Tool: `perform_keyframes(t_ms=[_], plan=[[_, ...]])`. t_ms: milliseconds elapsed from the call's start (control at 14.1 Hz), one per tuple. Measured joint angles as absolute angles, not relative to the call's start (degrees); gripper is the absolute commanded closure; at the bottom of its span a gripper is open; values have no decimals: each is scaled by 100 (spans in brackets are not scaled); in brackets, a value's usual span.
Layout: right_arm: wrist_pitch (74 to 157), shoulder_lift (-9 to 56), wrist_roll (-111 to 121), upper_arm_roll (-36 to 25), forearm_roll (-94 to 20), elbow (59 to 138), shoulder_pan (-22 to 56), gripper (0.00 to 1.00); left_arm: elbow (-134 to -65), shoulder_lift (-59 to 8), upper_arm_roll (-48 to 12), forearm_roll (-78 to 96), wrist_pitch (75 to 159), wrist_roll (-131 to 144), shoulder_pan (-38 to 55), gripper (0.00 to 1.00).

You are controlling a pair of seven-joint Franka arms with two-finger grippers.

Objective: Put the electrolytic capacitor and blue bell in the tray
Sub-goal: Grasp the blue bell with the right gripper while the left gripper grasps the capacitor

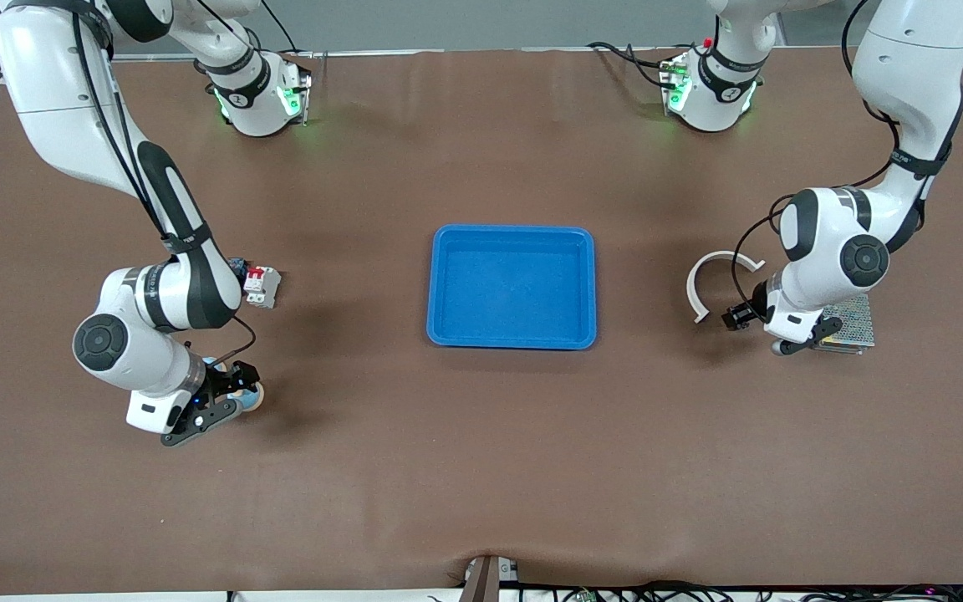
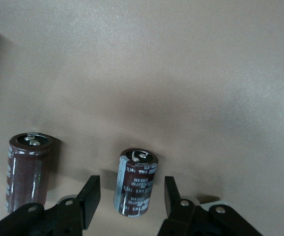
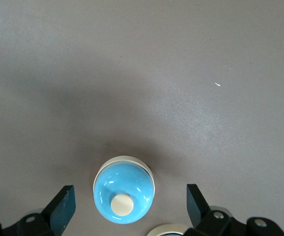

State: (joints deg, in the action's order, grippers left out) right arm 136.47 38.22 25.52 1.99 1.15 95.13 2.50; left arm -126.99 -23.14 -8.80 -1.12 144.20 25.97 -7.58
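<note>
The bright-blue tray (image 1: 513,288) lies empty in the middle of the table. A dark brown electrolytic capacitor (image 2: 136,183) lies between the fingers of my left gripper (image 2: 131,187), with a gap showing on both sides of it. In the front view the left gripper (image 1: 791,341) is low at the left arm's end of the table and the arm hides the capacitor. The blue bell (image 3: 124,189), with its cream button on top, sits between the wide-open fingers of my right gripper (image 3: 129,196), untouched. From the front, the bell (image 1: 252,398) peeks out beside the right gripper (image 1: 214,405).
A second, larger capacitor (image 2: 29,169) lies beside the first. The rim of another bell (image 3: 169,230) shows close to the blue one. A white arc-shaped part (image 1: 720,276) and a metal mesh box (image 1: 851,326) flank the left gripper. A red-and-white breaker (image 1: 262,286) lies by the right arm.
</note>
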Motion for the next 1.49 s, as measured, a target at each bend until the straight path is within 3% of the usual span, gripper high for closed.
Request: perform_keyframes(t_ms=[283, 567, 921, 1204, 1275, 1416, 1487], plan=[[14024, 3842, 2609, 199, 115, 9772, 251, 0, -12689, -2345, -885, -116, 14422, 2597, -755, 100], [14267, 3892, 2675, 203, 117, 9957, 258, 0, -12604, -2337, -906, -119, 14385, 2597, -748, 100], [14414, 3990, 2776, 193, 117, 9977, 256, 0, -11630, -2028, -1081, -119, 12869, 2597, -722, 100], [14531, 4055, 2785, 183, 117, 9978, 252, 0, -11407, -1761, -1669, -119, 12512, 2713, -700, 100], [14547, 4067, 2786, 182, 117, 9978, 251, 6, -11407, -1723, -1875, -119, 12423, 2882, -693, 100], [14558, 4075, 2788, 179, 117, 9978, 250, 36, -11408, -1697, -2307, -120, 12328, 3267, -666, 100], [14560, 4075, 2788, 179, 117, 9978, 250, 44, -11412, -1700, -2500, -120, 12311, 3405, -644, 100]])
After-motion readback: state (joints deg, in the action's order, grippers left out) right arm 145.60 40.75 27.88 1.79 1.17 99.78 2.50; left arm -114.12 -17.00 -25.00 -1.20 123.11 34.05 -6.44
